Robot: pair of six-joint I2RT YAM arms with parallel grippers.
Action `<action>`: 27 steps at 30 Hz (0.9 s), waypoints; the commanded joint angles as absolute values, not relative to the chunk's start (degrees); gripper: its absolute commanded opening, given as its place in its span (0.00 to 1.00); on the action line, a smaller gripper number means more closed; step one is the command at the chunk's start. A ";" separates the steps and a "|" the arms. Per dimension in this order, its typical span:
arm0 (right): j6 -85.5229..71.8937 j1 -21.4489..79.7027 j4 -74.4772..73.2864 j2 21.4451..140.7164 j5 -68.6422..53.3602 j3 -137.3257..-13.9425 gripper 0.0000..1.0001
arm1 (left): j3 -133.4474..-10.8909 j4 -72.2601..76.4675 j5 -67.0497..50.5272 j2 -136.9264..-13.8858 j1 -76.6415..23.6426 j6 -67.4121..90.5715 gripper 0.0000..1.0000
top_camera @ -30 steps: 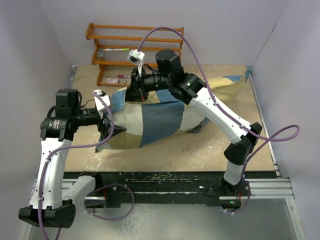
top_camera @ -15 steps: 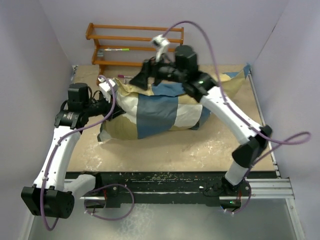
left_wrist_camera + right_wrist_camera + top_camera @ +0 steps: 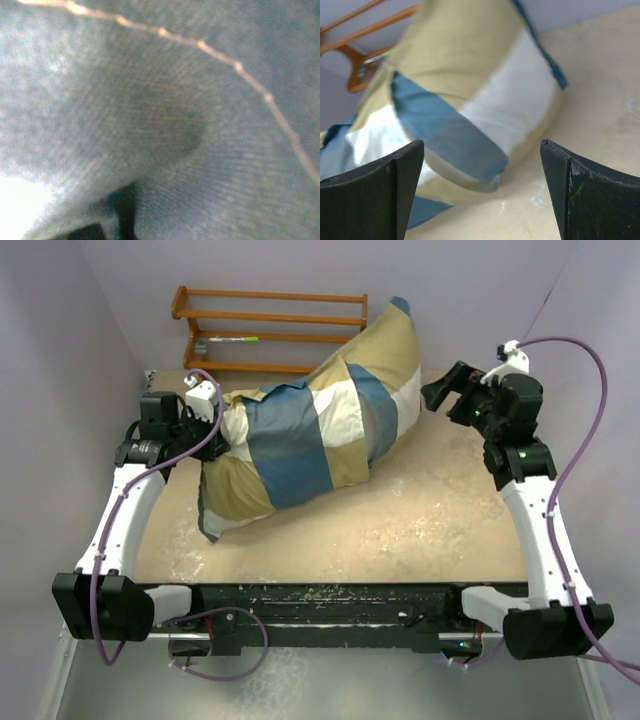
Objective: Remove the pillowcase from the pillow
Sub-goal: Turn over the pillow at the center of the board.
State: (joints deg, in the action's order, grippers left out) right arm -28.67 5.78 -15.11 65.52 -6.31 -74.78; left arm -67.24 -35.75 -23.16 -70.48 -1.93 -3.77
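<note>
The pillowcase, in tan, cream and blue blocks, lies bulging across the table's left half, its right end reared up toward the back. The pillow is hidden inside it. My left gripper is buried in the cover's left end and shut on the fabric. In the left wrist view blurred blue pillowcase cloth fills the frame and hides the fingers. My right gripper hangs open at the right, apart from the cover. In the right wrist view the pillowcase shows beyond my wide-open right gripper.
A wooden rack stands against the back wall, with a pen on its shelf; its end shows in the right wrist view. Bare tan table surface lies in front of the bundle. Pale walls close in both sides.
My right gripper let go of the pillowcase, opened and swung away to the right. My left gripper shut on the cover's left end. The bundle shifted and its right end rose.
</note>
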 commanded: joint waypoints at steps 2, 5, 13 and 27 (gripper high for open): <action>-32.22 0.16 -11.62 70.17 -11.90 -69.44 1.00 | -71.14 -34.32 -19.47 -70.74 -1.41 -7.95 0.00; -32.39 1.34 -3.16 72.13 -14.62 -66.29 1.00 | -71.57 -34.05 -19.64 -71.32 -1.49 -10.09 0.00; -25.14 15.97 -1.11 80.79 -1.64 -70.81 1.00 | -74.60 -34.66 -18.22 -71.02 -1.49 -14.52 0.55; -20.08 16.20 3.28 86.47 -4.36 -73.63 0.49 | -102.72 -52.99 -32.78 -80.78 -13.67 -15.57 0.99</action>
State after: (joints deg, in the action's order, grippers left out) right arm -22.85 15.97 -2.04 87.42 -2.22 -74.65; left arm -101.69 -48.31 -27.05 -75.05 -9.52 -15.90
